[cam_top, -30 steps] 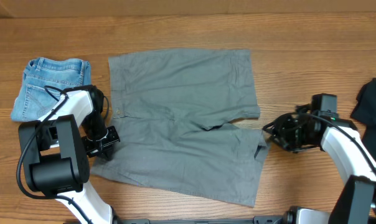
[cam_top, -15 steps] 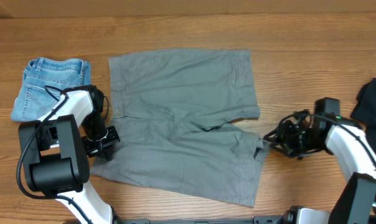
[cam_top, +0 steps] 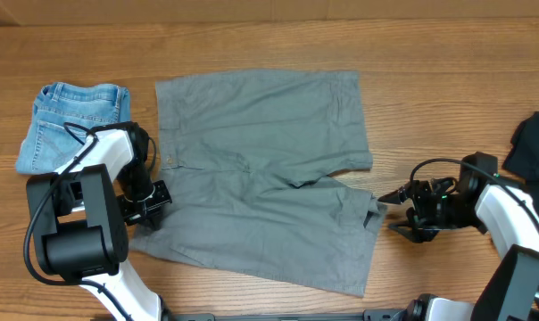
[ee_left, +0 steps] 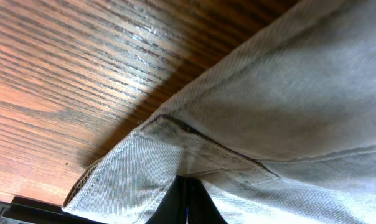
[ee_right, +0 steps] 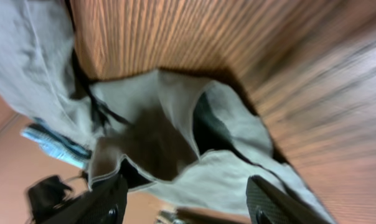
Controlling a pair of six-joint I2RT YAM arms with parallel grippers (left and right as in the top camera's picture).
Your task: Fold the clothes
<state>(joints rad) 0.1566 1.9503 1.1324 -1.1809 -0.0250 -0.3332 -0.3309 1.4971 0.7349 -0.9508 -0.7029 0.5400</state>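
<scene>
The large grey shorts [cam_top: 261, 178] lie spread flat mid-table, waistband to the left. My left gripper [cam_top: 150, 205] sits at the waistband's near corner. In the left wrist view its fingers [ee_left: 188, 202] are shut on the grey shorts [ee_left: 287, 93]. My right gripper [cam_top: 391, 212] is open just right of the near leg's hem corner. In the right wrist view its fingers [ee_right: 188, 202] stand wide apart with the lifted hem [ee_right: 238, 177] between and ahead of them, not gripped. The light-blue denim shorts [cam_top: 73, 120] lie folded at back left. The black garment [cam_top: 533, 143] lies at the right edge.
Bare wooden table [cam_top: 439, 98] surrounds the shorts. The left arm's base [cam_top: 78, 241] stands at the front left. The right arm's cables loop above its wrist [cam_top: 430, 169].
My right gripper has moved toward the table's front edge, staying beside the hem corner, and its jaws look wider. The left arm and the shorts have not moved.
</scene>
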